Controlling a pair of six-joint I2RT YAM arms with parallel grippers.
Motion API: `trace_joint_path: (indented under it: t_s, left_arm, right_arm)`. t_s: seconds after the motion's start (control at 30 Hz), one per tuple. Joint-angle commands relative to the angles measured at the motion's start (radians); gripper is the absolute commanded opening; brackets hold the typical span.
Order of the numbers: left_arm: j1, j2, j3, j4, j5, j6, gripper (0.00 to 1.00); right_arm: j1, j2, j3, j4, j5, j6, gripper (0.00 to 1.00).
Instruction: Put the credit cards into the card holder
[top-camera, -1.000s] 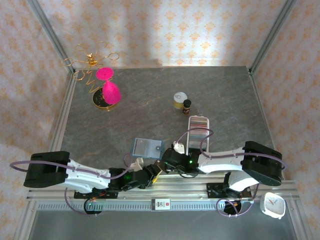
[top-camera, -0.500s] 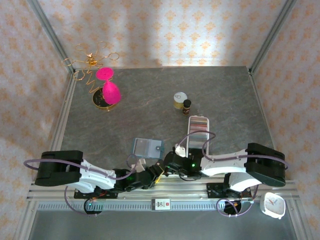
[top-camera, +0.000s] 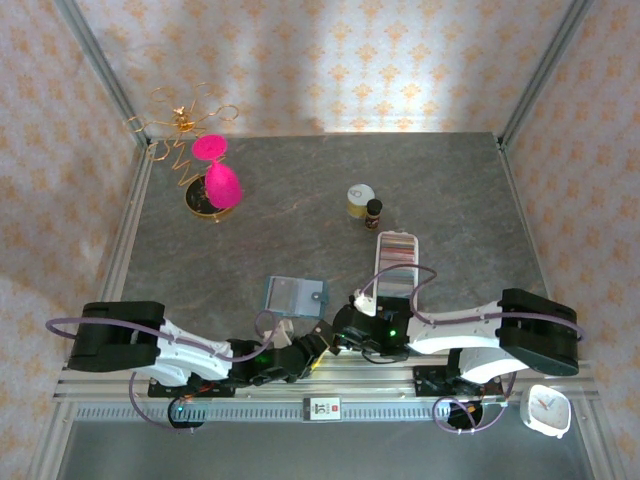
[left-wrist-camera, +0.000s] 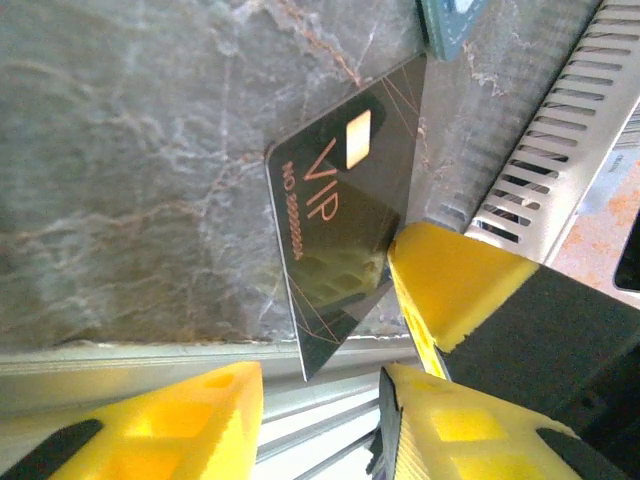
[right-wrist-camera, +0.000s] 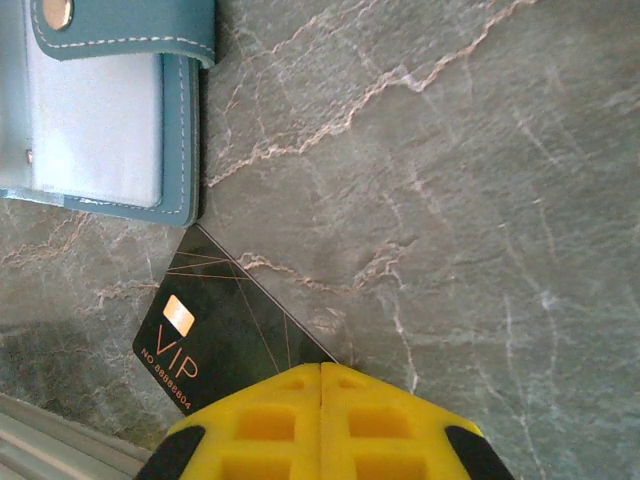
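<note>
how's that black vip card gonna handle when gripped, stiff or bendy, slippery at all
The black VIP card looks thin and unbent, so probably stiff, slightly springy and very light. Its glossy face mirrors the yellow of the right gripper, so it may slip or pivot when pinched by one corner.

Black VIP card (right-wrist-camera: 215, 330) beside teal holder (right-wrist-camera: 110, 110)

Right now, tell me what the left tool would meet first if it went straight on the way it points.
The black VIP card: its near corner sits between the open fingers of the left tool, though depth is unclear.
</note>
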Motion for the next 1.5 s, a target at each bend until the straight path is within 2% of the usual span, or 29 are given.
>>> trace_joint_path:
  t_s: [0.0,0.2,0.47,1.03,1.3,1.47]
  left_arm:
    - [-0.01,0.028,0.022,0.017,-0.027,-0.112,0.37]
    - [-0.008,0.089,0.008,0.132,-0.017,-0.111,0.34]
    - [-0.007,0.112,0.016,0.151,-0.015,-0.108,0.34]
    - [-0.013,0.127,0.052,0.059,-0.011,-0.103,0.34]
    - [-0.016,0.168,0.05,0.163,-0.016,-0.075,0.34]
    - [-0.016,0.157,0.042,0.203,-0.059,-0.03,0.32]
  right_arm:
    - [0.009,-0.004,-0.031,-0.068,0.003,0.017,0.0]
    - [0.009,-0.013,-0.041,-0.052,0.006,0.022,0.0]
    - [0.009,-0.021,-0.057,-0.025,0.002,0.028,0.0]
    - [0.009,-0.078,-0.122,0.042,-0.018,0.057,0.0]
    - [0.01,-0.093,-0.143,0.065,-0.021,0.068,0.0]
    - [0.01,-0.112,-0.16,0.07,-0.019,0.078,0.0]
